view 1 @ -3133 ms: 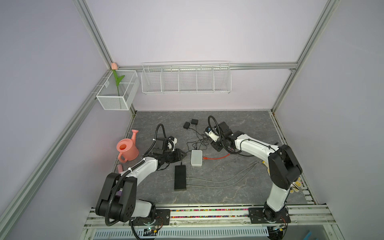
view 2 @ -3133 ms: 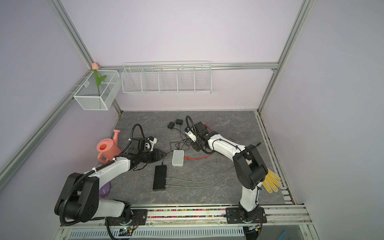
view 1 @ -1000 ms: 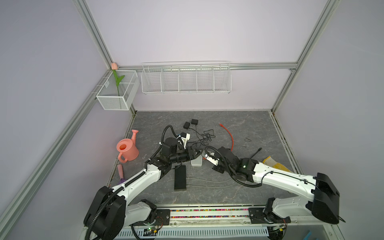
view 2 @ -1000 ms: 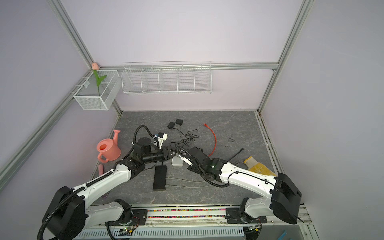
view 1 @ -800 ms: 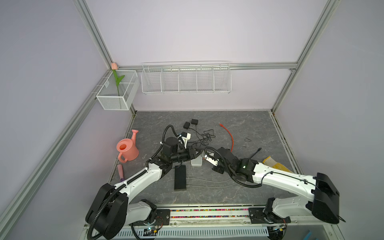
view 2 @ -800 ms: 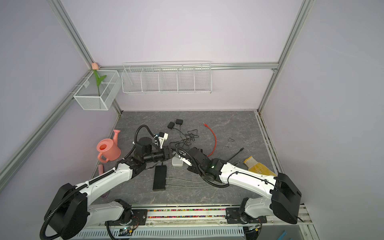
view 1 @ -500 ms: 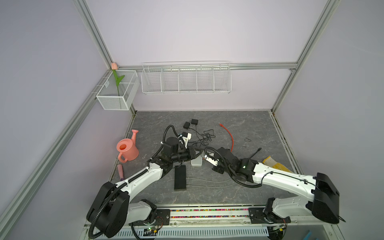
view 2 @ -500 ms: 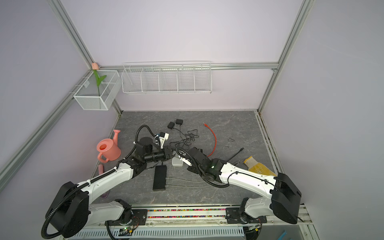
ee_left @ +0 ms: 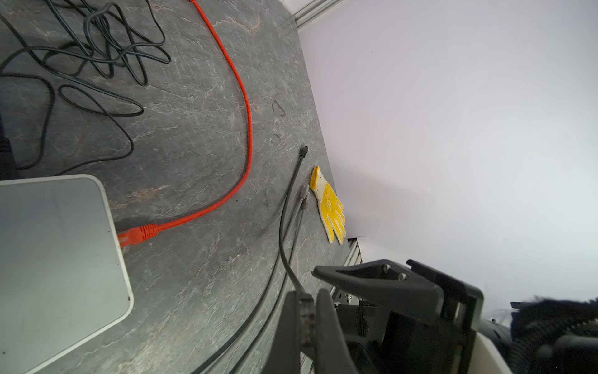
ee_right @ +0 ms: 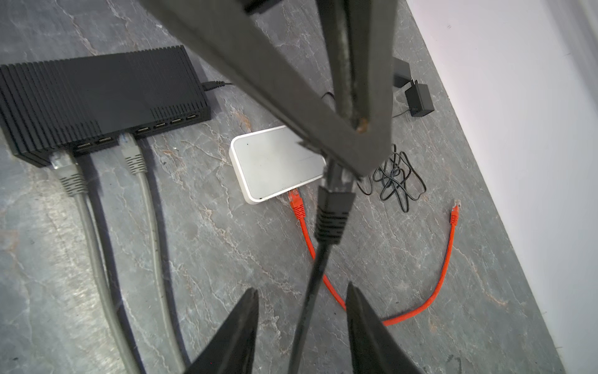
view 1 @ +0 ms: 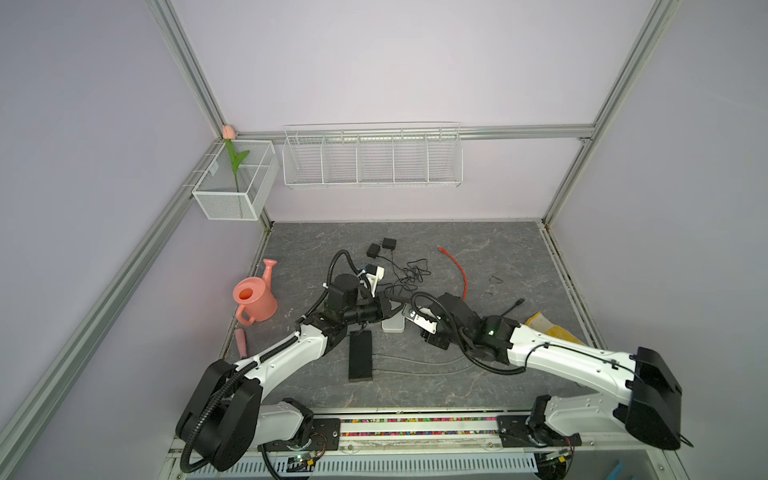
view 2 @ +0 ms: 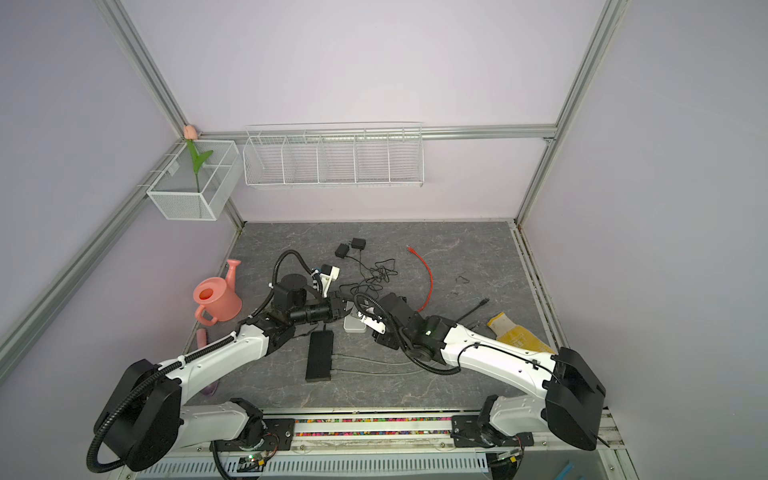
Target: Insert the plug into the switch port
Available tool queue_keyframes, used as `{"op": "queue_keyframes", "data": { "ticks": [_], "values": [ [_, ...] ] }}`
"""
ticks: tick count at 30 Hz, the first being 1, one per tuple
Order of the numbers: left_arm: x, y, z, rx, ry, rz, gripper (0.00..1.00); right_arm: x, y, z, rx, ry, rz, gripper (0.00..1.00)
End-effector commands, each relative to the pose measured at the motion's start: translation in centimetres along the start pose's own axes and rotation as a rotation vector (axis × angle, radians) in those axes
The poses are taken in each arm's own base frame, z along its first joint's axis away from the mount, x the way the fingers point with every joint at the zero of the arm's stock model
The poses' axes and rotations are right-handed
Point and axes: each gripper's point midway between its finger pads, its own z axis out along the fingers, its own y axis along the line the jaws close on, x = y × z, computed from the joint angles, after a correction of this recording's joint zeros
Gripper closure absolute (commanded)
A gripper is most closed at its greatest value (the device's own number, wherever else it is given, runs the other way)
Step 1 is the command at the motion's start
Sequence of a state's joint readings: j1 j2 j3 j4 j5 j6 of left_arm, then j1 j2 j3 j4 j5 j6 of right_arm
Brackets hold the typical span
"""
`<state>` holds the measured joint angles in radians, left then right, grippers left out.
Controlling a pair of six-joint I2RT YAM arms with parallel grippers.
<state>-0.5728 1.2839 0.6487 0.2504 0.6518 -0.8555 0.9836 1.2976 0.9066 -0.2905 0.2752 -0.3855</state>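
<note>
Your right gripper (ee_right: 302,288) has just let go; its jaws stand apart around the black cable (ee_right: 318,259). Just beyond, your left gripper (ee_left: 305,307) has clenched on the black plug (ee_right: 333,210), held off the desk (ee_right: 194,243) near the white switch (ee_right: 275,162), where an orange plug (ee_right: 296,202) already sits. This looks like a re-grip: insertion still falls to the right gripper.

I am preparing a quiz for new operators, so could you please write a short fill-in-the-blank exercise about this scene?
1. The cable plugged into the white box is ____.
2. The black box has ____ grey cables plugged in.
3. The left gripper pinches the black plug, while the right gripper is ____.
Missing words: orange; two; open.
</note>
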Motion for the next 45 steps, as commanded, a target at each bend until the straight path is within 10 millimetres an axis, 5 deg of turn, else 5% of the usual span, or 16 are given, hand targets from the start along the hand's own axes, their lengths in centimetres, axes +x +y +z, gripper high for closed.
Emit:
{"op": "queue_keyframes", "data": {
  "ticks": [1,16,22,29,45],
  "values": [
    [0.4,0.5,0.2,-0.012,0.009,0.001,1.00,-0.4,-0.1,-0.8,-0.071,-0.064,0.037,0.54],
    [0.6,0.4,-0.1,-0.006,0.010,0.007,1.00,-1.8,-0.2,1.3,-0.255,-0.081,0.092,0.64],
    [0.8,0.3,-0.2,-0.008,0.014,0.013,1.00,-2.1,-0.8,2.3,-0.233,-0.070,0.101,0.77],
    [1.0,0.9,-0.1,-0.026,0.023,0.012,1.00,-2.0,-1.1,2.0,-0.214,-0.068,0.121,0.91],
    [0.8,4.2,0.3,-0.116,0.030,-0.017,0.94,-0.4,-0.8,0.3,-0.196,-0.050,0.148,0.93]
  ]
}}
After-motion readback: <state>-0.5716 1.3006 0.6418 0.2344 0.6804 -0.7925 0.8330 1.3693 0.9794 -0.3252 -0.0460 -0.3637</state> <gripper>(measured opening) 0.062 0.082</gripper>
